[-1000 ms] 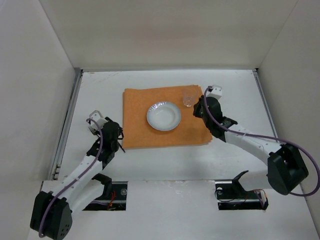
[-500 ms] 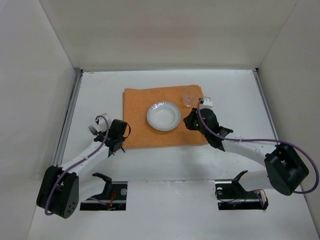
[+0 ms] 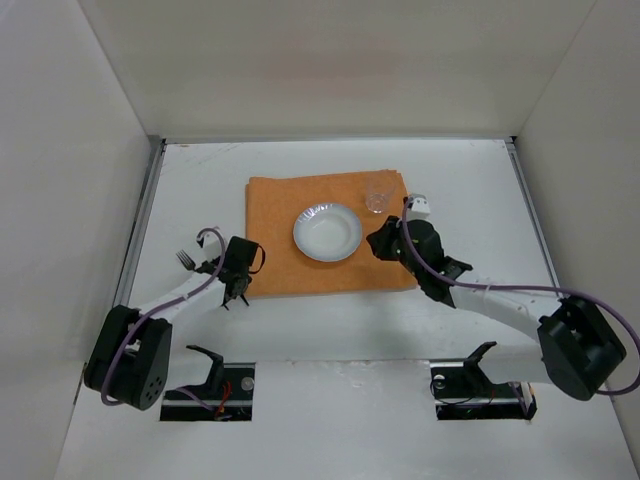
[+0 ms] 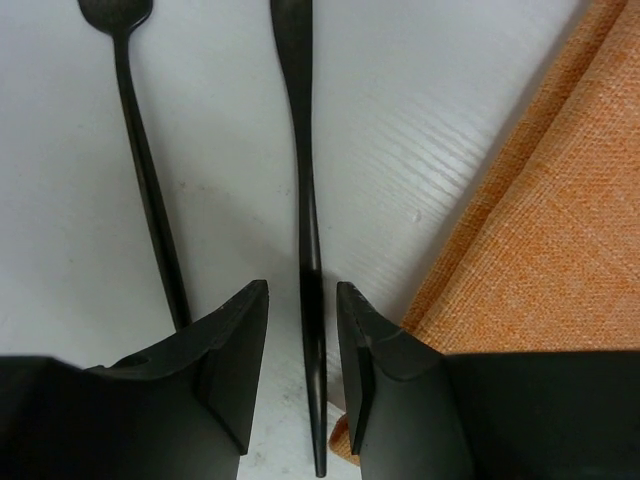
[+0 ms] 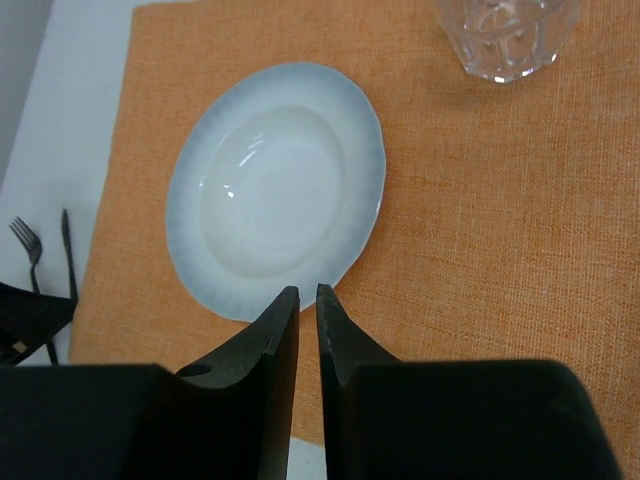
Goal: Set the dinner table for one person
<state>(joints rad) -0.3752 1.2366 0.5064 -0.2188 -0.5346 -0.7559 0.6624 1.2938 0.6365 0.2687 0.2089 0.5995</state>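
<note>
Table [image 4: 420,120] is the matte white surface under everything. It is rigid and fixed, so I only set things on it, and I reckon its hard, flat top gives thin cutlery no edge to get under.

My left fingers [image 4: 230,360] are part spread, one on each side of the knife [image 4: 305,180], with a gap on both sides, so nothing is pinched. The left gripper [image 4: 303,370] sits low over the table just off the mat [image 4: 540,230]. The knife lies flat, with its near end right by the mat's edge. The fork [image 4: 140,150] lies parallel just beside it, on the side away from the mat.

I judge the knife light, stiff, thin and probably slippery. I would pinch it square across the handle, where the fingers already straddle it, or it may swivel. The fork lies close enough to the outer finger to get nudged.

My right fingers [image 5: 275,340] are all but pressed together, with a thin slit between them and nothing in it. The right gripper [image 5: 308,300] hangs over the mat at the near rim of the plate [image 5: 275,190]. The glass [image 5: 505,35] stands at the mat's far corner. Both look breakable, and the glass looks slick.
</note>
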